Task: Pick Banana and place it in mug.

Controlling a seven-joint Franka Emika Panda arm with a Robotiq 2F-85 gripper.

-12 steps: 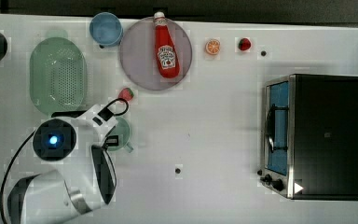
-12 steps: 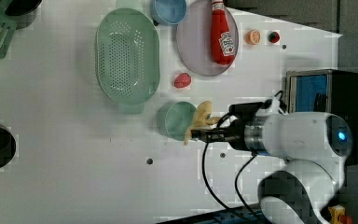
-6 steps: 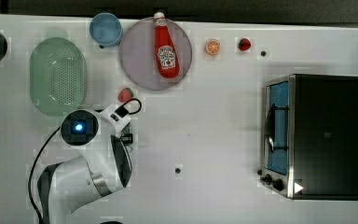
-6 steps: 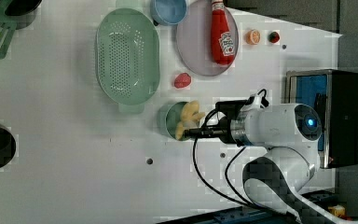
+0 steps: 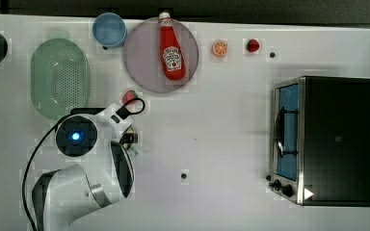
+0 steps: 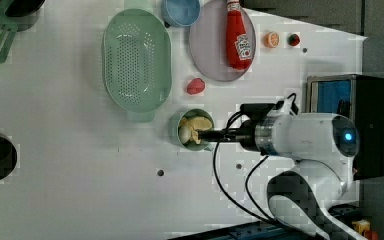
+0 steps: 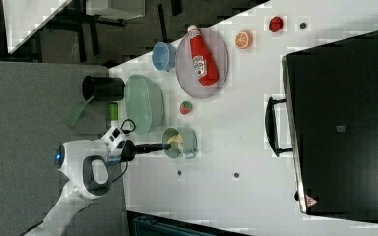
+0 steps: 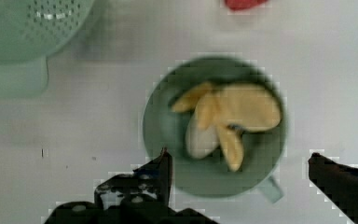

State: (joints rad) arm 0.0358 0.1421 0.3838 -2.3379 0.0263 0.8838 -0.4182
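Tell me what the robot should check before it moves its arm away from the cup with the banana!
1. Banana inside the mug: ok, it lies within the rim in the wrist view.
2. Gripper let go: ok, the fingers are spread wide, one on each side of the mug, touching no banana.
3. Mug upright: ok, its round mouth faces up in the left view.
4. Banana poking over the rim: cannot tell from above.
5. Strawberry out of the way: ok, it sits apart from the mug, toward the plate.
6. Basket out of the way: ok, beside the mug, not touching.
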